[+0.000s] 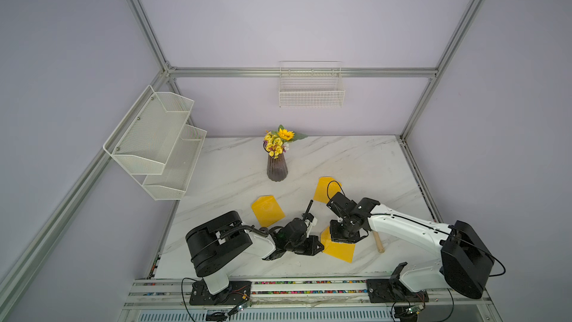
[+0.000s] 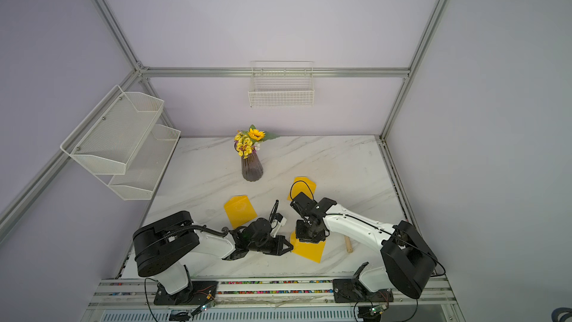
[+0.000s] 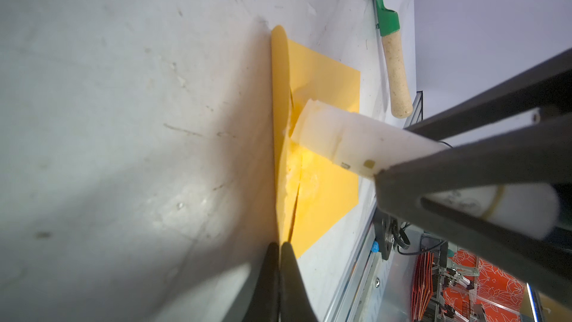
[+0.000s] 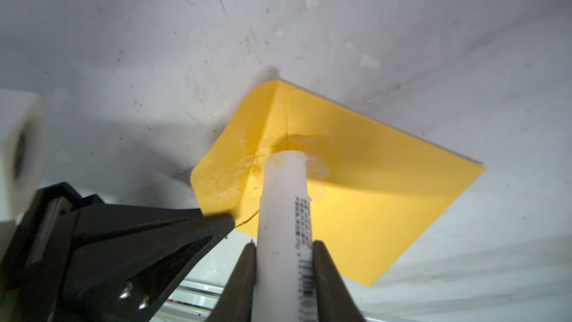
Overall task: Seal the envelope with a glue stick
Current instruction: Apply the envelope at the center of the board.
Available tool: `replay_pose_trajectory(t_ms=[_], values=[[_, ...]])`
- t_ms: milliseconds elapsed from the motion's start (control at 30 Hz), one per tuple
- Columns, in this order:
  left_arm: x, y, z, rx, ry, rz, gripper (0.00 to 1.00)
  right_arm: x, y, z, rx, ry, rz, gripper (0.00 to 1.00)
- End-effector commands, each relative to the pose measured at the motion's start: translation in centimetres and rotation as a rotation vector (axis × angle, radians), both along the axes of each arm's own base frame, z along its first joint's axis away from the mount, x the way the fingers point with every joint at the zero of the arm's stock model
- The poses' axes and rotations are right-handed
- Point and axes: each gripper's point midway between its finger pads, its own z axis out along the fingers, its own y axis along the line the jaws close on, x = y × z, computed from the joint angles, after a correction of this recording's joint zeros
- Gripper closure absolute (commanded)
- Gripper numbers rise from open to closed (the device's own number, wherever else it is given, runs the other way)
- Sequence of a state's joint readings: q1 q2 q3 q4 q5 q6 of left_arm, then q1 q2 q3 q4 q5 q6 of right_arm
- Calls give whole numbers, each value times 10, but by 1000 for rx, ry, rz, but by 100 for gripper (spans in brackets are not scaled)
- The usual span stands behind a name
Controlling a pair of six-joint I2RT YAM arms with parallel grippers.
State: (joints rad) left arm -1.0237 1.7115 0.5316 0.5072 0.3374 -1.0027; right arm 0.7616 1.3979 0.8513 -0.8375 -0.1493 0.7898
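Right hand point(image 4: 284, 247) clamps the white plastic glue stick point(image 4: 283, 187), tip pressed on the yellow paper envelope point(image 4: 371, 187) just ahead; left hand point(image 3: 280, 247) pinches its raised flap point(image 4: 229, 156). Pushing harder may tear the fold.

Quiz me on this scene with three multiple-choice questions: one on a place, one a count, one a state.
1. The glue stick has its tip on: A the vase, B the nearest envelope, C the wire basket.
2. Yellow envelopes on the table: A one, B two, C three.
3. The left end effector is: A open in the air, B shut on the nearest envelope's flap, C shut on the rake.
Answers: 1 B, the right wrist view shows the tip pressed beside the flap fold. 2 C, in a top view: the nearest, a left envelope, a far envelope. 3 B, it pinches the raised flap's edge.
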Motion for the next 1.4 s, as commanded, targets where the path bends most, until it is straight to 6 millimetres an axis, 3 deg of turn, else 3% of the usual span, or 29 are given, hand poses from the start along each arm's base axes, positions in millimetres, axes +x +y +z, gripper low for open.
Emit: replay_pose_trajectory(t_ms=[0,33,100,167,433,600,733,833,900,967,1033,1200,1367], values=[[-4,10,-11,61,9,4,100,-6,15,1,108,42,-12,100],[-4,10,-11,58,10,6,100,-4,7,-1,78,35,-30,100],[-5,9,-10,60,10,-3,100,-1,-28,-4,-106,0,-53,100],[-5,9,-10,70,8,-7,100,3,-51,3,-237,-35,-54,100],[-6,17,-10,136,-7,-27,100,21,-9,55,138,-140,-91,100],[-11,38,1,239,-46,-62,100,25,1,79,274,-142,-101,100],[-13,68,4,364,-72,-73,98,30,0,84,305,-143,-114,100],[-13,90,16,423,-106,-68,85,32,-4,83,309,-142,-116,100],[-10,101,25,432,-122,-49,66,33,-5,82,311,-134,-118,100],[-4,104,38,398,-137,-35,58,34,-6,82,311,-135,-117,100],[4,106,51,361,-156,-10,57,36,-9,82,310,-142,-123,100],[28,94,78,235,-180,21,63,37,-12,83,312,-146,-128,100],[38,76,79,221,-166,-31,66,39,-15,85,321,-150,-130,100]])
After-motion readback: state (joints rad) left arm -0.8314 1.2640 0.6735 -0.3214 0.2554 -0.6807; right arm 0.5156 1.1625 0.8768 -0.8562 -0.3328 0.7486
